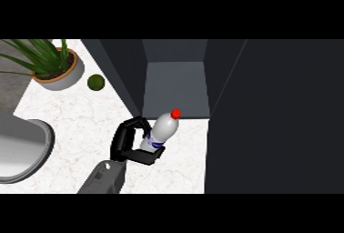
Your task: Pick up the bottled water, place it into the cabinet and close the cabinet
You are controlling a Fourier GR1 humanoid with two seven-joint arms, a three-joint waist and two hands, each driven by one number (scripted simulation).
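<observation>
Left hand (132, 144) curled round one red-capped water bottle (162, 131), one open cabinet (176, 88), one potted plant (55, 66), one avocado (96, 82)

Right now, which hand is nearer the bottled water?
Left. The left hand is curled around the bottled water, holding it in front of the open cabinet. The right hand shows nowhere in the head view, so its position cannot be compared.

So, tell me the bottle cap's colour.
Red cap on the bottle, held in the left hand; head view.
</observation>
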